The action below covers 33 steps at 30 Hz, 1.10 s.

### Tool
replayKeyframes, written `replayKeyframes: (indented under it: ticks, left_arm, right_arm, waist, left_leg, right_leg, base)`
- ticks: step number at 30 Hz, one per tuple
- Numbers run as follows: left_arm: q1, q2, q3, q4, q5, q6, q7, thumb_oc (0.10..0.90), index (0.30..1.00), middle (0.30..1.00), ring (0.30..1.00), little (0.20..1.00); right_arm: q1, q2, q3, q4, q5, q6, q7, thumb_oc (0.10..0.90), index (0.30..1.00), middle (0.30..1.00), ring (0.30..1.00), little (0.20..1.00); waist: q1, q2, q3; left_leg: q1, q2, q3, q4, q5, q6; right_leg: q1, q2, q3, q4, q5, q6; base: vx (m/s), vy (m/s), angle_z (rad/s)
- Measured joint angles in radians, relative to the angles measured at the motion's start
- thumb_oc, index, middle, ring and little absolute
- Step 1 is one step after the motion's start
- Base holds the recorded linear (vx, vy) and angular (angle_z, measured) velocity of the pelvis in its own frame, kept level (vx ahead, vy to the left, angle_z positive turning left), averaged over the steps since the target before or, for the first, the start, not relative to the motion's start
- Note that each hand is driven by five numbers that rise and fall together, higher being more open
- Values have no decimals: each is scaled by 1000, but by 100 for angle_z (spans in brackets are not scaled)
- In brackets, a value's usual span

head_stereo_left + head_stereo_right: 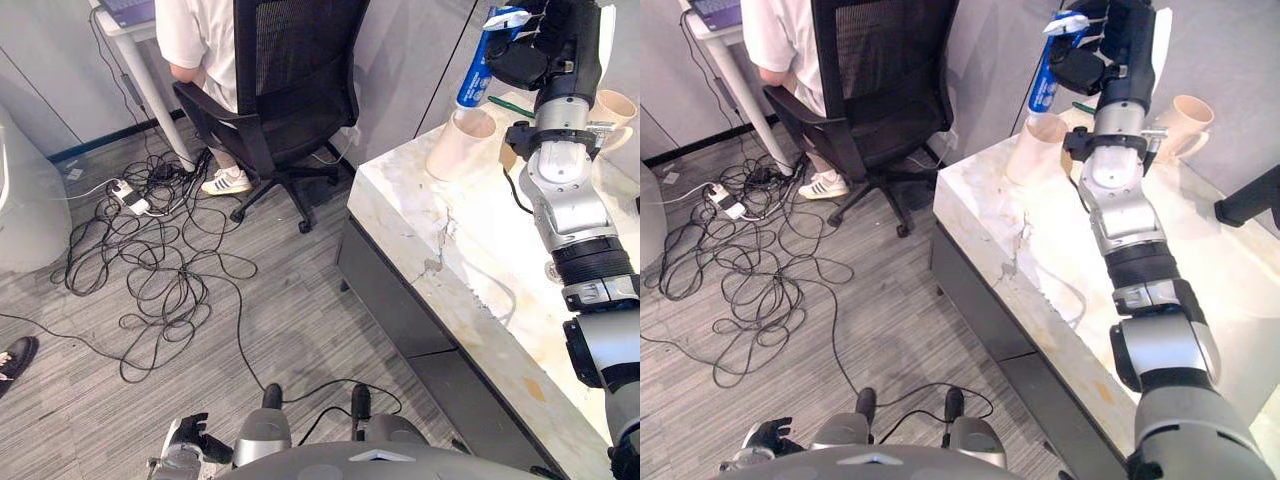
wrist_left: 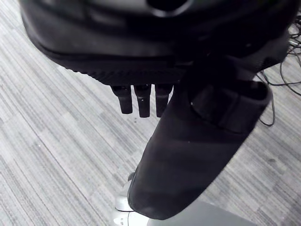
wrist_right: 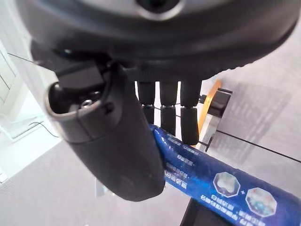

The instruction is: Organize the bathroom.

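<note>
You have two cups on the marble counter (image 1: 470, 270): a pale beige cup (image 1: 460, 143) near its far corner and a second beige mug (image 1: 1183, 122) with a handle further back, partly behind the right arm. There is one toothpaste tube (image 1: 478, 68) — blue, with a white crimped end uppermost and small printed pictures along its side. Your right hand (image 1: 1118, 45) has it pinched between thumb and curled fingers (image 3: 169, 113), raised above the counter, with the tube's lower end right at the rim of the near cup; whether it is already inside, you cannot tell. A green stick-like thing (image 1: 510, 103) lies just behind that cup.

Your left hand (image 2: 141, 96) hangs low over the grey floor (image 1: 270, 300), fingers open, holding nothing.

One person (image 1: 195, 35) sits in one black office chair (image 1: 285, 80) — tangled cables (image 1: 160, 270) spread on the floor beside it.
</note>
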Motion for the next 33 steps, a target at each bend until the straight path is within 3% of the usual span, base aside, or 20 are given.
replayKeyframes:
  ticks: [11,33]
  left_arm:
    - [4,0,9,15,0,-6,0,800,900,900,900,900]
    - [6,-3,7,35,0,-6,0,800,900,900,900,900]
  right_arm:
    - [0,-27,-20,0,2,0,0,400,300,300,300,300]
    - [1,-27,-22,5,2,1,-8,400,300,300,300,300]
  waist:
    - [-51,1,-2]
    - [-27,23,-15]
  left_leg:
    - [12,2,16,-4,-1,1]
    - [-9,1,4,8,0,1]
  right_leg:
    - [4,2,14,0,1,0]
    - [-5,1,5,0,3,0]
  base:
    - [-3,3,-3]
    - [9,-1,1]
